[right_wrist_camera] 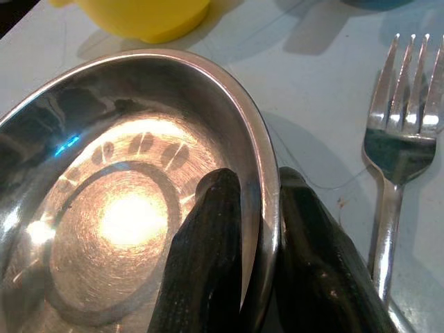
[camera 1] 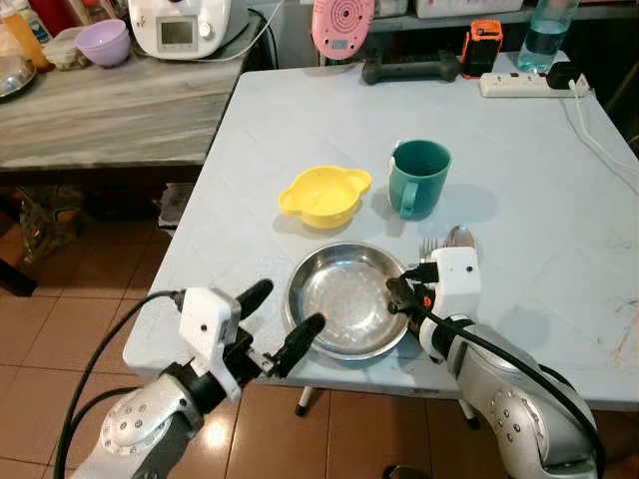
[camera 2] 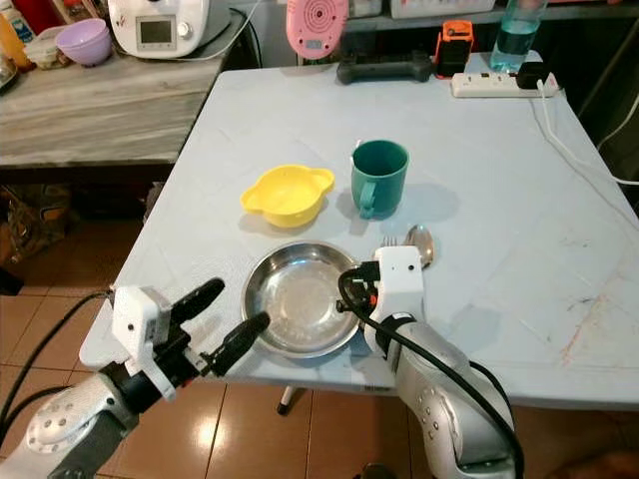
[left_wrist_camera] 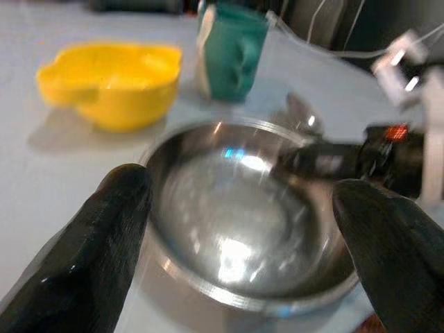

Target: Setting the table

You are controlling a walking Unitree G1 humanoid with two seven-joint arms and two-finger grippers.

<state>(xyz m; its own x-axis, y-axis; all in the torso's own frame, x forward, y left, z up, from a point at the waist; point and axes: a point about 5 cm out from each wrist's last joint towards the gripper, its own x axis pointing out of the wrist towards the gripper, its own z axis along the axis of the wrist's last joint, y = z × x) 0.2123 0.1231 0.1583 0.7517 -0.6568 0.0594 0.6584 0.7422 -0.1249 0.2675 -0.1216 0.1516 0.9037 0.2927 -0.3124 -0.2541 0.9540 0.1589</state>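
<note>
the left tool (camera 1: 282, 324) hangs just inside the near edge of the surface (camera 1: 519, 200), its two black fingers spread wide and holding nothing, aimed at the near-left rim of the steel bowl (camera 1: 344, 299); that looks like a readiness to steady or take the bowl. the right tool (right_wrist_camera: 260, 229) is pinched on the bowl's right rim, one finger inside and one outside the wall, a grip that suits sliding or lifting a shallow dish by its edge. the bowl sits close to the front edge, centred as a place setting would be. just right of it lie a fork (right_wrist_camera: 402, 139) and a spoon (camera 1: 460, 237), largely hidden behind the right wrist. farther back stand a yellow bowl (camera 1: 322, 194) and a green mug (camera 1: 418, 177), near each other but apart. the left wrist view is blurred, so the far rim is hard to read.
</note>
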